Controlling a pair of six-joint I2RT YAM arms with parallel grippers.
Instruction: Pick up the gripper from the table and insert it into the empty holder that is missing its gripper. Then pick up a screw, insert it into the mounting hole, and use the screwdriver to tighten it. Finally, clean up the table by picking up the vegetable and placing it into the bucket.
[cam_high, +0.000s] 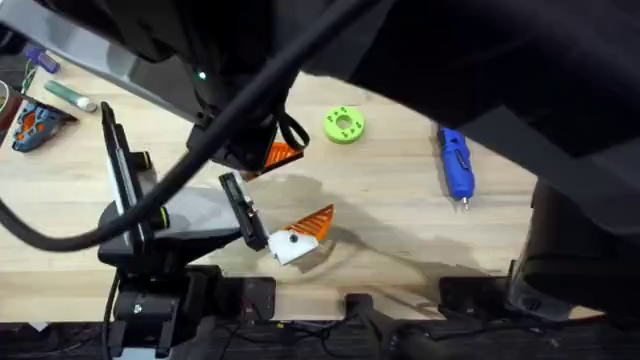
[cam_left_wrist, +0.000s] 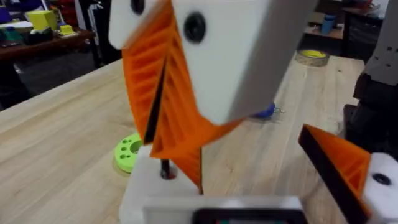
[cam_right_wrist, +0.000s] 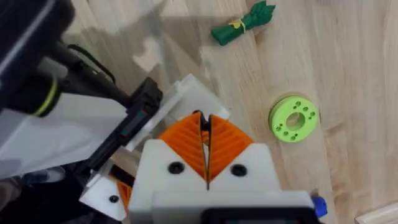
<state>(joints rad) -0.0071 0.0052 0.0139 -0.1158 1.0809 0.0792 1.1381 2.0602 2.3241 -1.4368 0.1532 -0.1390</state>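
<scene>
**Insertion of the screw under way**

Insertion is the step in hand. The right gripper (cam_right_wrist: 205, 121) is closed, and the thin dark line between its pads looks like the screw (cam_left_wrist: 180, 146), pinched between them. The small orange ribbed wedge has one black face. It is already in the holder, a white mount, and the screw's lower end sits at or just above the mount's dark hole. Whether the screw is seated, I cannot tell.

The left gripper (cam_high: 297, 235), near the table's front edge, is spread wide and holds nothing.

The next move calls for a straight, aligned push down. The screwdriver (cam_high: 455, 165) lies towards the right edge. The vegetable (cam_right_wrist: 242, 25) lies well away on bare wood.
</scene>
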